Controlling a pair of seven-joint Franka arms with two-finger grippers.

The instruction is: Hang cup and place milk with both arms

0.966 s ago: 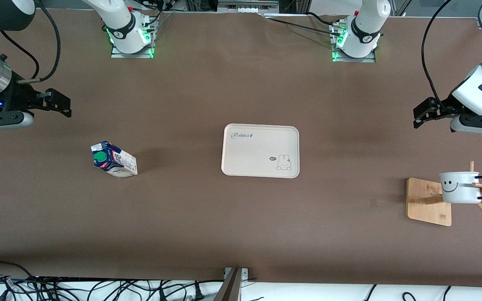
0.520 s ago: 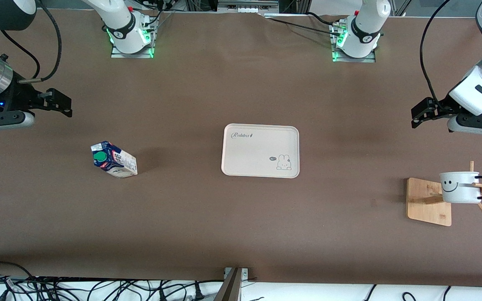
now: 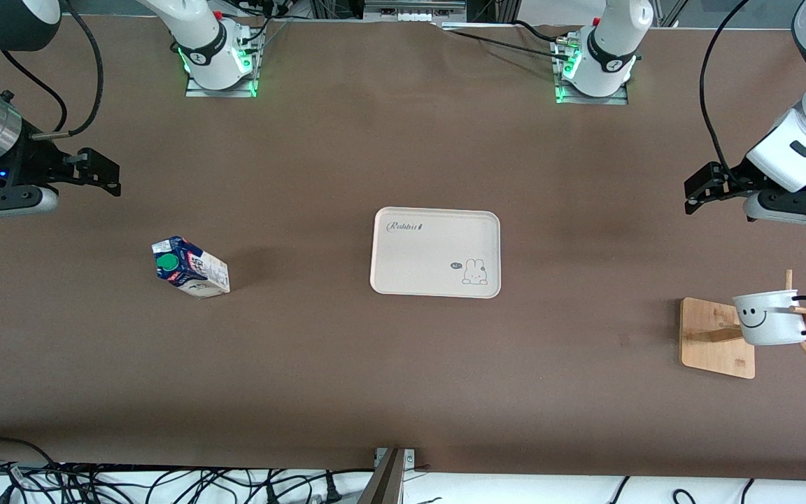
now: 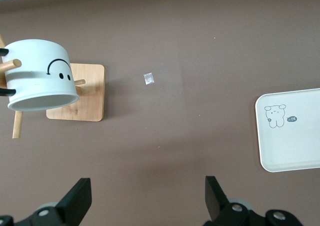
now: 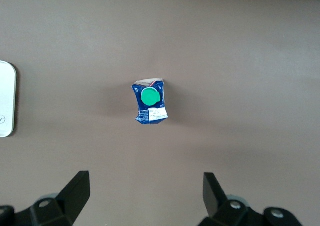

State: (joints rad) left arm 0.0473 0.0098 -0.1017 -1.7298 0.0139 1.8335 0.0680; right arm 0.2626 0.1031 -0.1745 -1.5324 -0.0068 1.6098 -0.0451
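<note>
— Looking at the tray (image 3: 435, 231) first: what are we seeing on it?

— We are seeing only its printed rabbit; nothing is lying on it. The milk (image 3: 189, 267) is standing on the table toward the right arm's end from the tray, well apart from it. The cup (image 3: 769, 317) is hanging by its black handle on a peg of the wooden rack (image 3: 714, 339), toward the left arm's end from the tray.

— And what are the grippers doing?

— We are finding both with fingers spread wide, gripping and touching nothing. The left gripper (image 3: 697, 190) is hovering over bare table near the rack. The right gripper (image 3: 99, 172) is hovering over bare table near the milk.
</note>
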